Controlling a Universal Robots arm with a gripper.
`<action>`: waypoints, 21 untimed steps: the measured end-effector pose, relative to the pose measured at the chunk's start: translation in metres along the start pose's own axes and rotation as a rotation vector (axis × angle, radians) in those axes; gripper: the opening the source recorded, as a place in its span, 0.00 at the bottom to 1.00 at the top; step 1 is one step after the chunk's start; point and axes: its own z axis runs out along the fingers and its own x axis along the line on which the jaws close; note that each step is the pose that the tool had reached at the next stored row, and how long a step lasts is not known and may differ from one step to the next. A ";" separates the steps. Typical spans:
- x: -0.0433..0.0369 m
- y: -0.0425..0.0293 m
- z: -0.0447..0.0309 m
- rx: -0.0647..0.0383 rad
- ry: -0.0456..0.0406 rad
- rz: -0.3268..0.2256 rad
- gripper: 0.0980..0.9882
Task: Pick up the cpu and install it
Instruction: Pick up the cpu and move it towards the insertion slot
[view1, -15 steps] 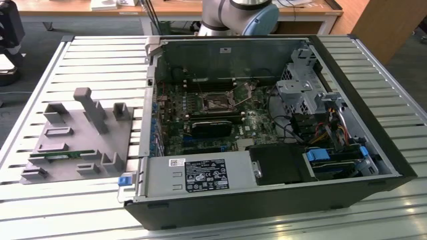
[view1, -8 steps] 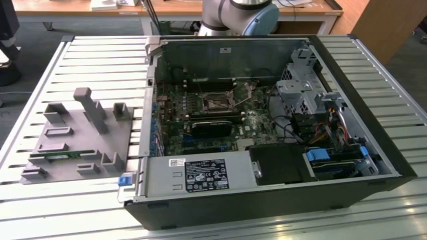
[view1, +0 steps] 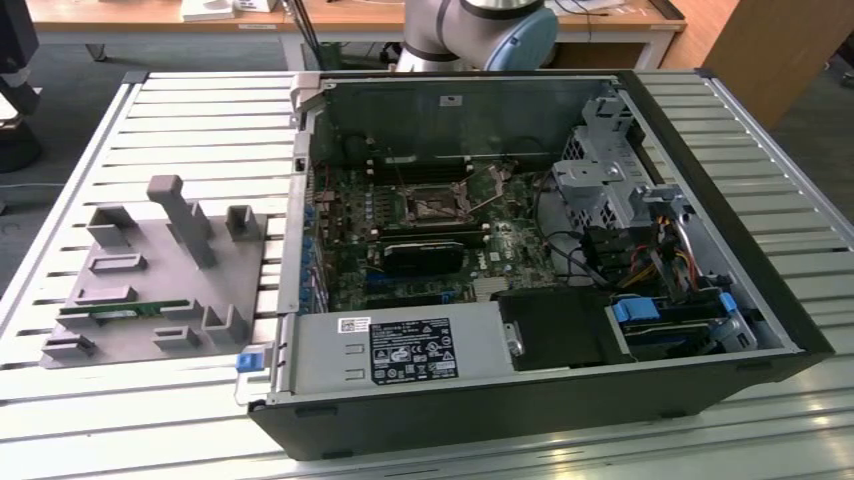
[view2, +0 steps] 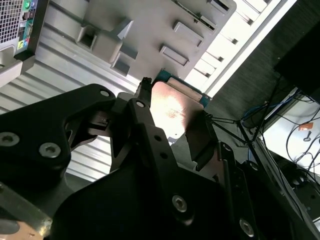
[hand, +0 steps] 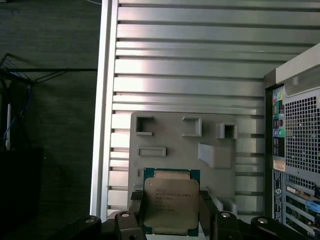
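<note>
Jaws of the gripper (hand: 170, 207) are clamped on the cpu (hand: 169, 200) by two side edges, likely to keep it flat. It hangs over the gray tray (view1: 160, 285) on the exterior view's left; the open computer (view1: 534, 250) sits to its right.

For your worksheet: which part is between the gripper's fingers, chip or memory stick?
The square silver cpu; the green memory stick lies on the grey fixture.

cpu (view2: 175, 111) partly hidden behind end effector (view2: 174, 99) in second wrist view, robot arm (view1: 478, 30) cut off by exterior view's edge
</note>
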 end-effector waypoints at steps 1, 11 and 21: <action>-0.0012 0.0000 -0.0002 0.000 0.0001 0.000 0.48; -0.0105 -0.0001 -0.0015 -0.005 -0.0001 0.000 0.48; -0.0187 -0.0002 -0.0024 -0.008 -0.0001 0.000 0.48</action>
